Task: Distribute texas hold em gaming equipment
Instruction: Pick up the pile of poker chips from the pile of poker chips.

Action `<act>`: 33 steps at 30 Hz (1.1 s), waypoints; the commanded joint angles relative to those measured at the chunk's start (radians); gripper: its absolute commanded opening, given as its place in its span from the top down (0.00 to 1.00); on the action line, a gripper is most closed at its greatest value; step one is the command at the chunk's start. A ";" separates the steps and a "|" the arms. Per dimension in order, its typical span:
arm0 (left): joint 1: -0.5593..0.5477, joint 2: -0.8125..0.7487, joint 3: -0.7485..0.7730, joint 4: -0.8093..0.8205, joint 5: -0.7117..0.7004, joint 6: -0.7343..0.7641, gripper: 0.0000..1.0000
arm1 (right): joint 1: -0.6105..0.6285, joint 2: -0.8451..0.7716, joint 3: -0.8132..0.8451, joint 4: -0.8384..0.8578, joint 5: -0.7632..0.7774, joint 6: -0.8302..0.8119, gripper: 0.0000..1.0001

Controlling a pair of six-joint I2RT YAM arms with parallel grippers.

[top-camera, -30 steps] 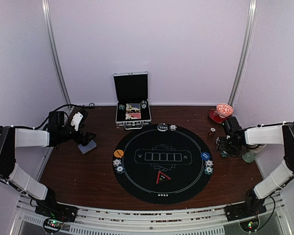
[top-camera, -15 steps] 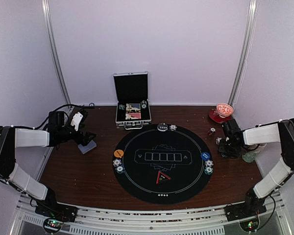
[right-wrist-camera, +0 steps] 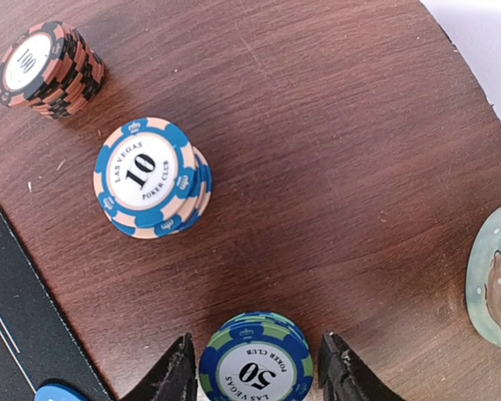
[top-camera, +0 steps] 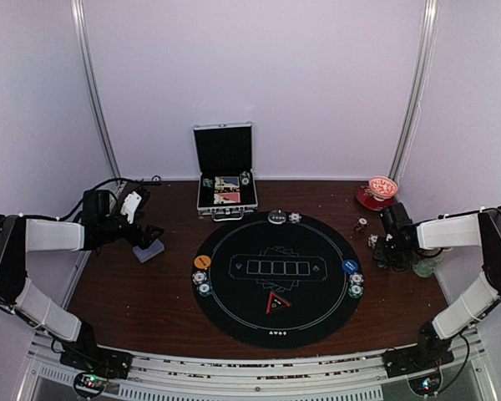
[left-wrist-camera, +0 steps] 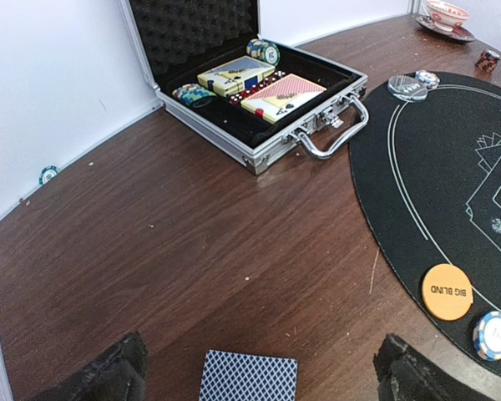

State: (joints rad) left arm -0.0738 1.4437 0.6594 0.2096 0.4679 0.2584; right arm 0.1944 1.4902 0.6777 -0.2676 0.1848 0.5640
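Chips [top-camera: 200,282] sit in small stacks at the left and right rims of the round black mat [top-camera: 317,313] in the middle of the overhead view. An open silver case [top-camera: 225,200] lies above it. At mid-left the left gripper [top-camera: 144,240] hangs over a deck of cards [top-camera: 153,251]. At mid-right the right gripper [top-camera: 384,251] is low over the wood beside the mat.

In the left wrist view the jaws are spread wide at the bottom corners. The deck lies bottom centre, touching neither. An orange disc [left-wrist-camera: 447,291] lies on the mat at the lower right.

In the right wrist view the jaws flank a green-and-blue stack [right-wrist-camera: 256,363] at the bottom centre. The gaps are so slim that I cannot tell whether they grip it. A blue stack [right-wrist-camera: 146,175] stands at centre left and a pink-and-black stack [right-wrist-camera: 46,67] at the upper left.
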 commanded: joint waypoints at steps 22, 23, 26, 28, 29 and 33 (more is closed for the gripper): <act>0.004 0.015 0.007 0.033 0.006 -0.004 0.02 | 0.007 0.028 0.005 0.005 -0.009 -0.011 0.56; 0.004 0.015 0.008 0.032 0.006 -0.003 0.02 | 0.007 0.028 0.006 0.005 -0.009 -0.011 0.57; 0.005 0.014 0.008 0.031 0.006 -0.002 0.02 | 0.008 0.024 0.007 0.003 -0.007 -0.013 0.64; 0.003 0.014 0.007 0.031 0.005 -0.002 0.02 | 0.010 0.015 0.006 0.000 -0.001 -0.011 0.67; 0.003 0.014 0.007 0.032 0.006 -0.003 0.02 | 0.011 0.011 0.005 -0.002 0.001 -0.011 0.67; 0.004 0.018 0.009 0.031 0.005 -0.002 0.02 | 0.031 -0.019 0.022 -0.031 0.032 -0.009 0.71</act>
State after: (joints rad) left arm -0.0738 1.4479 0.6594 0.2096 0.4679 0.2584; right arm 0.2050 1.5097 0.6781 -0.2661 0.1799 0.5522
